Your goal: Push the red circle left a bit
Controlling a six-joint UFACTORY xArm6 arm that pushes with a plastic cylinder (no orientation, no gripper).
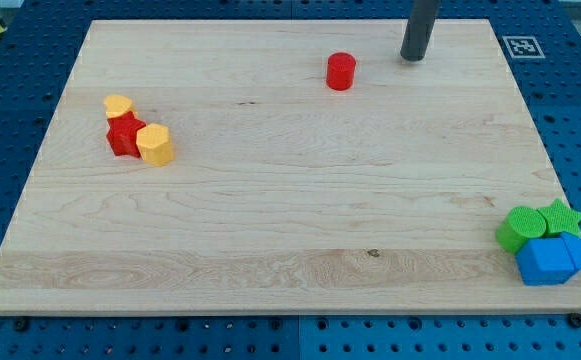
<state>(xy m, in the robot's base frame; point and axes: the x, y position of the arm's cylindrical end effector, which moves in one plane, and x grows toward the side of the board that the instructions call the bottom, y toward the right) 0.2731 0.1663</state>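
The red circle (pixel 341 71) is a small red cylinder standing on the wooden board (pixel 290 220) near the view's top, right of centre. My tip (pixel 413 57) is the lower end of a dark rod that comes down from the view's top edge. It sits to the right of the red circle and slightly higher in the view, with a clear gap between them. Nothing touches the red circle.
At the view's left, a yellow heart block (pixel 118 105), a red star block (pixel 124 134) and a yellow hexagon block (pixel 155 144) touch in a cluster. At the bottom right, a green cylinder (pixel 519 228), a green star (pixel 562 216) and two blue blocks (pixel 555 259) crowd the board's corner.
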